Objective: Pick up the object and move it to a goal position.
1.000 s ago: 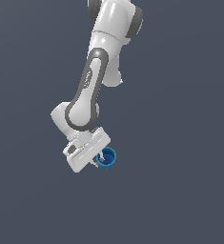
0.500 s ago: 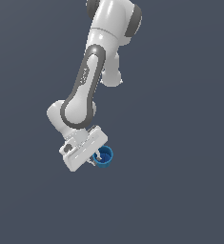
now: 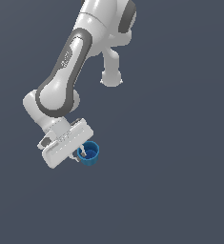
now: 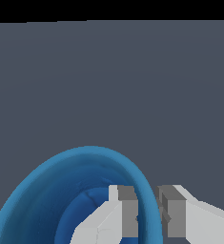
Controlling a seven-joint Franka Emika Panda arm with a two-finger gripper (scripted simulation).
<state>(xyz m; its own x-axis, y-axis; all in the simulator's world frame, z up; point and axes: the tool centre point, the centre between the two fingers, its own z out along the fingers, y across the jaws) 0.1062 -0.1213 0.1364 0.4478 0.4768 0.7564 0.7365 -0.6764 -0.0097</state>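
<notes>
Shifted slightly toward the exterior view's left since earlier frames: arm, claw [image 3: 81, 154] and blue cup [image 3: 89, 154] together. Claw: clenched on the cup's wall [image 4: 149, 200], one finger [image 4: 114, 214] inside the hollow, the other [image 4: 180, 212] outside. Cup: at the fingertips.

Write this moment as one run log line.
pincer: shut on small bright blue round cup wall | one finger inside, one outside | phase: grasped
</notes>
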